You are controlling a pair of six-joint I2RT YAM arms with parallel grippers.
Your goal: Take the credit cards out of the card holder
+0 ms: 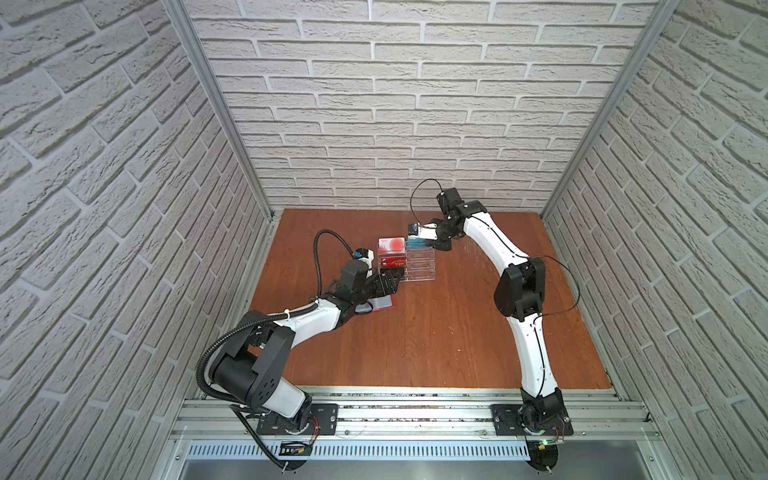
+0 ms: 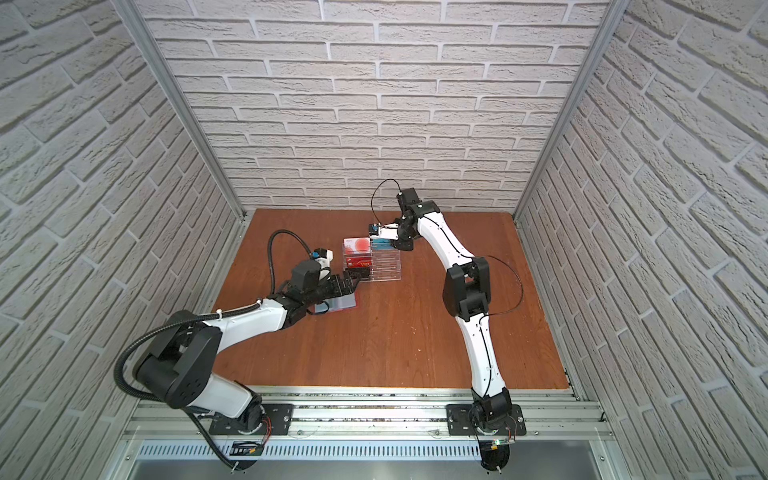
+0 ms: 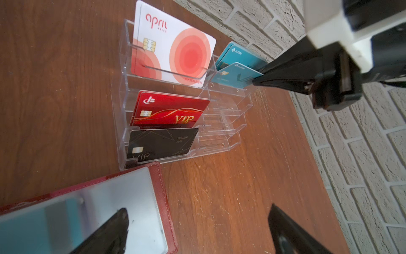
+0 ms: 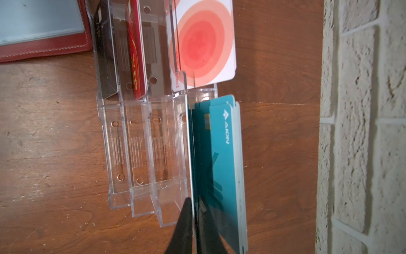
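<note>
right gripper (image 3: 256, 81) jaws pinched on teal card (image 3: 236, 75) at clear stand (image 3: 219, 123), grip clear only in wrist views, left gripper (image 3: 197, 209) jaws wide, empty

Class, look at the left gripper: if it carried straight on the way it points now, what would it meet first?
Probably the front tier of the clear stand, holding the black VIP card. The left gripper is open, one finger over the card holder; height is hard to judge.

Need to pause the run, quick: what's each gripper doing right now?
Left gripper: open, holding nothing, near the card holder.
Right gripper: shut on a teal card at the clear stand.
</note>
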